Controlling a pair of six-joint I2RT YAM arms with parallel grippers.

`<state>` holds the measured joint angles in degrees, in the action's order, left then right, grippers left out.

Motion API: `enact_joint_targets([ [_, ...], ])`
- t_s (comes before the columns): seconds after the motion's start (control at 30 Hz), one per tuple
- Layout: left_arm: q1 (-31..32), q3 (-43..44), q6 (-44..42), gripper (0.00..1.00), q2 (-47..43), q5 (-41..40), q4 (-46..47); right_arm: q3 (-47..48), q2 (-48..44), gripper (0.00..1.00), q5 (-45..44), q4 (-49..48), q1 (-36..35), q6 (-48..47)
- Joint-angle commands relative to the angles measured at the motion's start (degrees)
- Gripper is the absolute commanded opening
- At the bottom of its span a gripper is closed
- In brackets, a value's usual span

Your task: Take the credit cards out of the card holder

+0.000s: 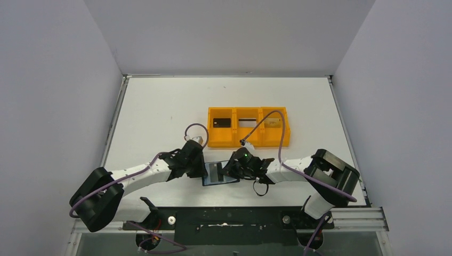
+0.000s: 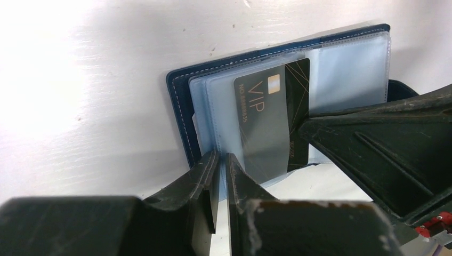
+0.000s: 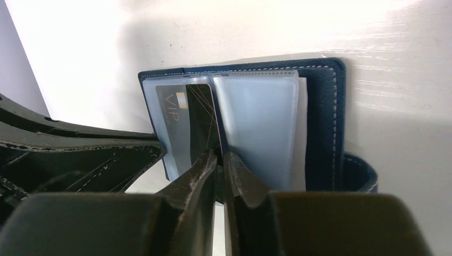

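The dark navy card holder [image 1: 228, 180] lies open on the table between my two grippers, its clear sleeves [image 3: 261, 122] facing up. A black credit card marked VIP [image 2: 296, 106] sticks partly out of one sleeve toward the right arm. My left gripper [image 2: 219, 158] is shut on the edge of a pale blue sleeve of the card holder [image 2: 178, 106]. My right gripper [image 3: 219, 156] is shut on the near edge of the black credit card [image 3: 198, 120]. In the top view the left gripper [image 1: 204, 169] and right gripper [image 1: 230, 169] flank the holder.
An orange three-compartment tray [image 1: 248, 143] stands just beyond the holder. Its left bin holds a dark card [image 1: 221, 122]; the other two bins hold pale items. White walls close in the table on the left, back and right.
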<state>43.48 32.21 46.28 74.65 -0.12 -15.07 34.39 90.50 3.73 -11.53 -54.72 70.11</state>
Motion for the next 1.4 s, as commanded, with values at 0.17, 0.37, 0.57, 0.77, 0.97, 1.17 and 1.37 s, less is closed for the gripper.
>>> enact_joint_targets([
  [0.17,0.11,1.96,-0.56,0.17,-7.96,-4.44,-4.28,0.24,-1.70,0.00,-2.28,0.96,0.52,-0.10],
  [0.37,0.11,4.44,-2.04,0.28,-8.67,0.39,0.22,-0.11,-1.81,0.00,-1.97,0.33,0.56,0.32],
  [0.57,0.52,4.24,-0.32,0.32,-3.15,7.18,8.72,-0.73,-2.40,0.00,-2.23,0.31,0.64,0.74],
  [0.77,0.89,2.65,1.66,0.30,1.92,3.98,5.38,-1.90,-2.95,0.00,-1.64,-0.38,1.06,1.06],
  [0.97,0.99,-1.58,1.89,0.25,2.37,2.82,4.86,-3.23,-3.03,0.00,-1.08,-2.15,1.10,1.76],
  [1.17,0.99,-2.20,1.47,0.17,1.92,0.83,2.19,-3.04,-3.21,0.10,-1.22,-2.21,1.40,1.72],
  [1.37,0.99,-3.37,0.86,0.13,1.42,0.57,1.98,-3.63,-2.54,0.22,-0.65,-3.11,2.08,2.15],
])
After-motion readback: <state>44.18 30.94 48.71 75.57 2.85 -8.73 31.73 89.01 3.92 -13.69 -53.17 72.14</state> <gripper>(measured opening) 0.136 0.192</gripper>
